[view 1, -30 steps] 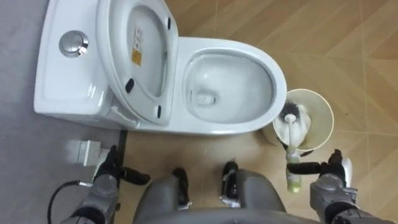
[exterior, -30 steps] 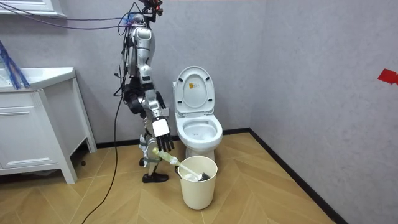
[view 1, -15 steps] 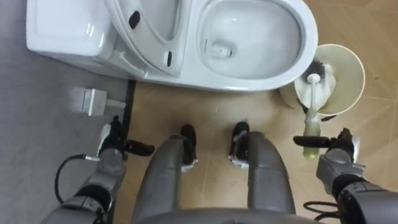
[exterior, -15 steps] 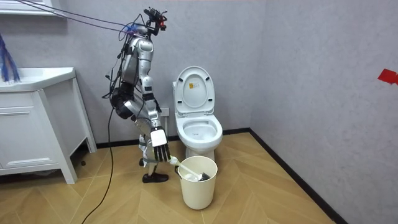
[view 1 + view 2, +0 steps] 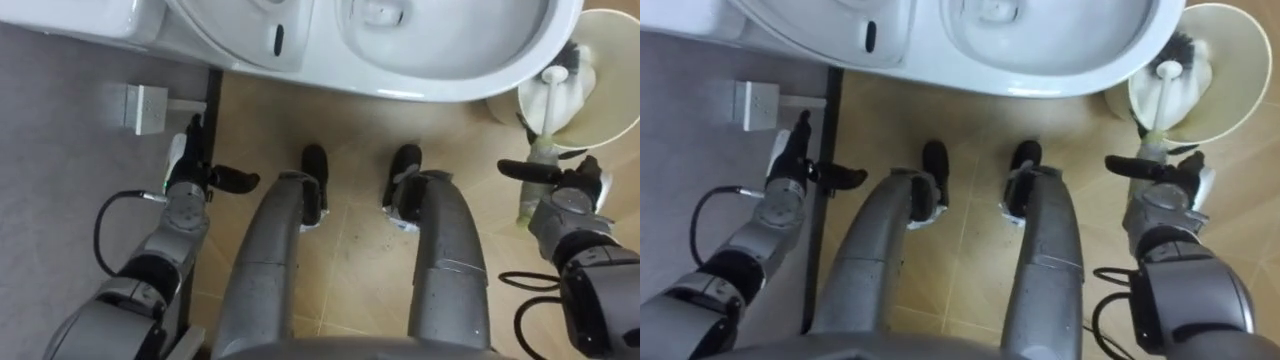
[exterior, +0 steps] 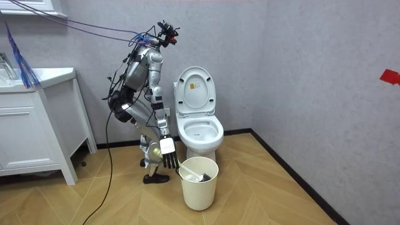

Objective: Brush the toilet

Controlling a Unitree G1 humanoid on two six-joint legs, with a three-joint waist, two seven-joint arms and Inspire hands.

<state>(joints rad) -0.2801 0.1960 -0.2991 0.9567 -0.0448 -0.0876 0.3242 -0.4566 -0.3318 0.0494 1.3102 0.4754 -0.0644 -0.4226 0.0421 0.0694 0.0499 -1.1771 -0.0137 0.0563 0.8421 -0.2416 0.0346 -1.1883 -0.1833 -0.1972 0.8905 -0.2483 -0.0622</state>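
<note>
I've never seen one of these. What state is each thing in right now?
toilet: lid and seat up, bowl uncovered.
bin: upright beside the toilet.
brush: head in the bin, handle leaning out.
right hand: at the brush handle, grip unclear.
left hand: open, empty.

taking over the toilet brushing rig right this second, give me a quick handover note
left hand: open, empty, low beside the left leg.
right hand: open, thumb lying across the handle of the toilet brush; no closed grasp visible.
The brush sits head-down in the cream bin on the floor at the robot's right, by the front of the toilet, whose seat and lid are up.
Done: robot bent forward facing the toilet, hand at the handle.
Left: grip, lift out, scrub the bowl, return the brush.
</note>
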